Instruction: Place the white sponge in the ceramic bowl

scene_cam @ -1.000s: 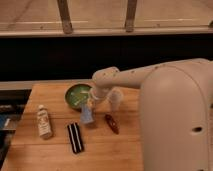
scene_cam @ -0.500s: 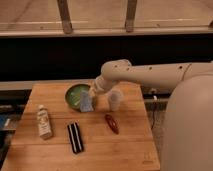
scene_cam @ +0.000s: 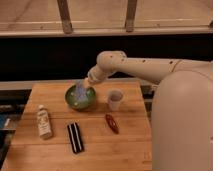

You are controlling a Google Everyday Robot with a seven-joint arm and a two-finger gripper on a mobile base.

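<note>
The green ceramic bowl [scene_cam: 76,101] stands on the wooden table at the back, left of centre. My gripper [scene_cam: 85,87] reaches down from the right over the bowl's right half. It is shut on the white sponge [scene_cam: 80,92], a small pale bluish pad that hangs just above the inside of the bowl. The arm's pale link runs up and right from the gripper to a joint above the table's back edge.
A translucent whitish cup [scene_cam: 115,99] stands right of the bowl. A dark red object [scene_cam: 112,123] lies in front of the cup. A black block with white stripes [scene_cam: 75,137] and a white bottle [scene_cam: 44,121] lie at the front left. A dark ledge runs behind the wooden table [scene_cam: 125,150].
The gripper has carried the sponge left and back, from in front of the bowl's right side to over the bowl. The arm still fills the right foreground.
</note>
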